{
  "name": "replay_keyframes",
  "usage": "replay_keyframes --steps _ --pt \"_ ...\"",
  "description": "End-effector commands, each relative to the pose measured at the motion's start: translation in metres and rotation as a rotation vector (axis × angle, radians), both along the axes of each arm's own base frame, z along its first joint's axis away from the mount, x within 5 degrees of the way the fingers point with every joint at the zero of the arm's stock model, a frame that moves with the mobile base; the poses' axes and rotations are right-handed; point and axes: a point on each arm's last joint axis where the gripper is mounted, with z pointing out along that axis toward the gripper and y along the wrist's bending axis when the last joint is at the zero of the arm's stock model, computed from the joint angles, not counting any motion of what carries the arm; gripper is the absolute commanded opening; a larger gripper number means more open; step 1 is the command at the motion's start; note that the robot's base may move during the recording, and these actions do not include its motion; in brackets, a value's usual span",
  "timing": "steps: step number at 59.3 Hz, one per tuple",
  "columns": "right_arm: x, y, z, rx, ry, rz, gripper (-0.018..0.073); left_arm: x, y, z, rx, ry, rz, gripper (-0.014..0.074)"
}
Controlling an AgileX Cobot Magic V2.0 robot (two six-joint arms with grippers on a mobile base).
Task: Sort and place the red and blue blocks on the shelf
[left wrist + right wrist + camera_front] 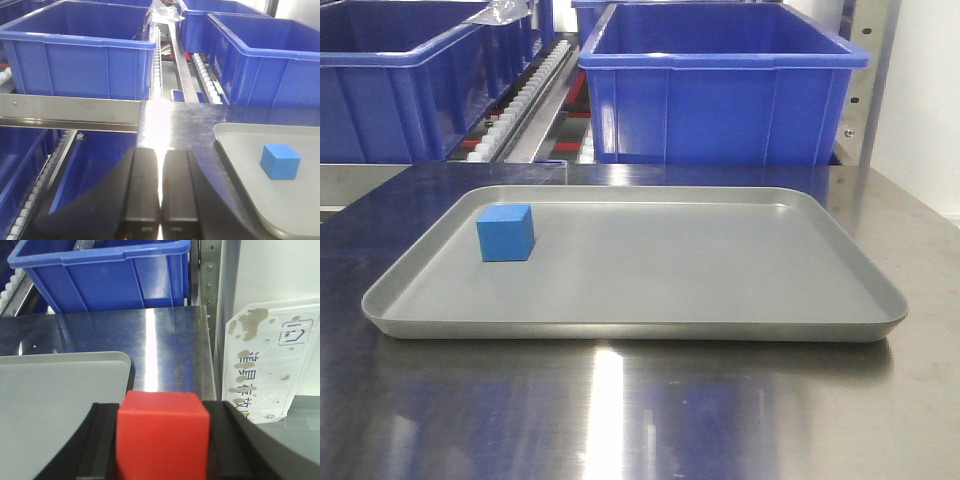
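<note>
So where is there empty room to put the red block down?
The red block has plenty of room on the tray: all of it right of and in front of the blue block is bare. The table strip in front of the tray is bare too. It is crowded only at the back, where the bins stand close together.

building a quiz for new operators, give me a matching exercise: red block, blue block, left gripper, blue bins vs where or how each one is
1. red block
2. blue block
3. left gripper
4. blue bins

A. on the shelf
B. lying in the grey tray
C. jaws shut, empty
D. clamped by the right gripper

Pairs: 1-D, 2-B, 3-C, 4-A
</note>
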Motion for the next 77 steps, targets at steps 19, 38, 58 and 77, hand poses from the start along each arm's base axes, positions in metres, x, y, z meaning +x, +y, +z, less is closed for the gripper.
replay_keyframes --steps 19,38,58,77 --pt "0.001 -0.001 0.018 0.003 -0.121 -0.01 0.0058 0.0 -0.001 -0.003 -0.017 -0.069 -0.013 0.0127" --pt "0.001 -0.001 0.018 0.003 -0.121 -0.01 0.0058 0.0 -0.001 -0.003 -0.017 -0.069 -0.013 0.0127" --pt "0.001 -0.001 0.018 0.003 -0.121 -0.01 0.0058 0.0 -0.001 0.041 0.002 -0.085 -0.013 0.0127" --pt "0.001 -0.001 0.018 0.003 -0.121 -0.01 0.0058 0.077 -0.024 0.158 0.13 0.278 -0.091 0.0127"
